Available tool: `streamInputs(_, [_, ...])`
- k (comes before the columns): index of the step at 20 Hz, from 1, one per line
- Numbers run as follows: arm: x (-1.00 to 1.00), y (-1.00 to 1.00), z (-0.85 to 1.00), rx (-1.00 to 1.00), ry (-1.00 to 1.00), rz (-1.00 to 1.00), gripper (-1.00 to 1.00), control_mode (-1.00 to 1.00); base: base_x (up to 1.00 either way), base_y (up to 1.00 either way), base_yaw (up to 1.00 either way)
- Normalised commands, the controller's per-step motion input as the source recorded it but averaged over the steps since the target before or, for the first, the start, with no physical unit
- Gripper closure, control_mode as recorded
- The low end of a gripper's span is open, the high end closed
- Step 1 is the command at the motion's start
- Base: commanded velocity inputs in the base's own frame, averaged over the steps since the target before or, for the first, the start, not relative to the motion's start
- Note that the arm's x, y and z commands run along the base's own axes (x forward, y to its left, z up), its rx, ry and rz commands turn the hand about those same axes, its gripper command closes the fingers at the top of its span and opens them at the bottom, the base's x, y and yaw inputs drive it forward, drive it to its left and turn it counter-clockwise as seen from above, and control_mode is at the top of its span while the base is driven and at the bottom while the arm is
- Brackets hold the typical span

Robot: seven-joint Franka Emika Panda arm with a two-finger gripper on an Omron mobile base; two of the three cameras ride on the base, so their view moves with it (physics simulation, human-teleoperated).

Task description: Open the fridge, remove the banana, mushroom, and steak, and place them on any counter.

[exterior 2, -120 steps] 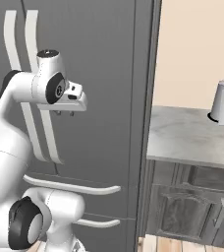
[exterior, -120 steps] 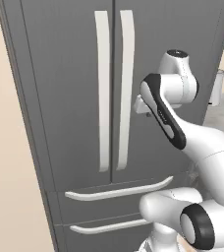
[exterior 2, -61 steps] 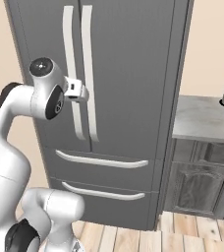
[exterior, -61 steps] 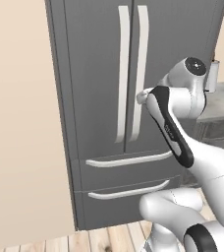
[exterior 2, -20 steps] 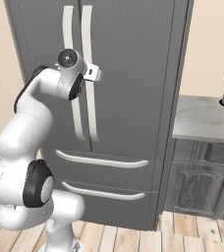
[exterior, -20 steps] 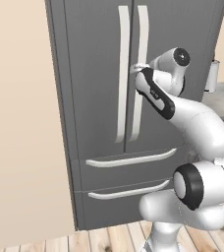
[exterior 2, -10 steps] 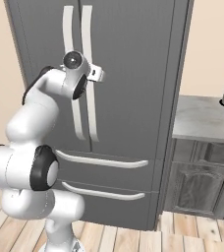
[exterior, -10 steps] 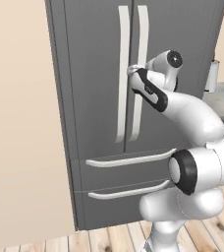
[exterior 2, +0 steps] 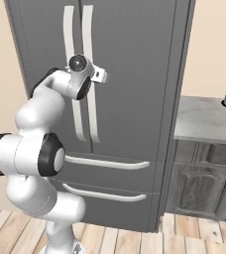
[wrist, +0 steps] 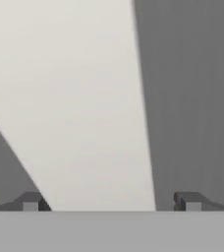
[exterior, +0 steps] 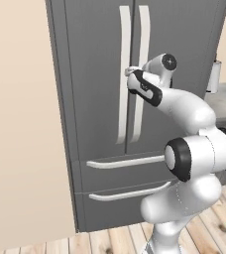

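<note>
Straddling a pale fridge [exterior: 95,74] handle [wrist: 84,113], wide-spread tool [wrist: 111,203] close against it.

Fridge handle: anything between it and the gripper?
Nothing visible. The open gripper sits right at the fridge doors, and a pale handle lies straight ahead between its fingertips. Both doors are shut.
</note>
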Motion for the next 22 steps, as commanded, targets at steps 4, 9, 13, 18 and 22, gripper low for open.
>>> streamInputs(4, [0.48,0.01,-0.23,0.0,0.0,0.0,1.0,-1.0,0.0,0.0,0.0])
streamInputs(9, [0.03,0.0,-0.01,0.0,0.0,0.0,1.0,-1.0,0.0,0.0,0.0])
streamInputs(13, [-0.48,-0.03,0.0,0.0,-0.04,-0.02,1.0,-1.0,0.0,0.0,0.0])
streamInputs(18, [-1.0,-0.3,0.0,0.0,-0.11,-0.12,1.0,-1.0,0.0,0.0,0.0])
streamInputs(22, [-1.0,-0.58,0.0,0.01,-0.11,-0.16,1.0,-1.0,0.0,0.0,0.0])
